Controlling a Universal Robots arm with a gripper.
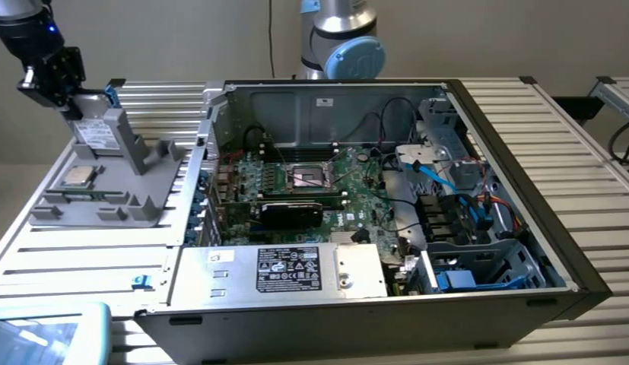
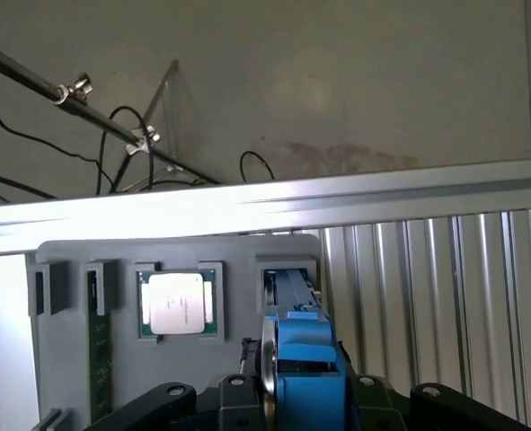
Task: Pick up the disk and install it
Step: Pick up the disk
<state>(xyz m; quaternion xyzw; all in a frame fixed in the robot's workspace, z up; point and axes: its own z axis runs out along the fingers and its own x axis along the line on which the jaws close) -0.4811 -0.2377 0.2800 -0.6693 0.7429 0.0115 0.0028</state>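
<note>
The disk (image 1: 96, 125) stands on edge in a slot of the grey fixture (image 1: 141, 204), at the exterior view's left, outside the open computer case (image 1: 573, 258). The gripper (image 1: 73, 95) is clamped on its upper end, with its jaws against the blue carrier. A processor chip (image 1: 79, 176) lies in a fixture recess just beside the slot. The slot hides the disk's lower part (label text unreadable). The case holds a motherboard (image 1: 325, 190), a power supply box (image 1: 293, 270) and a drive cage (image 1: 487, 262).
</note>
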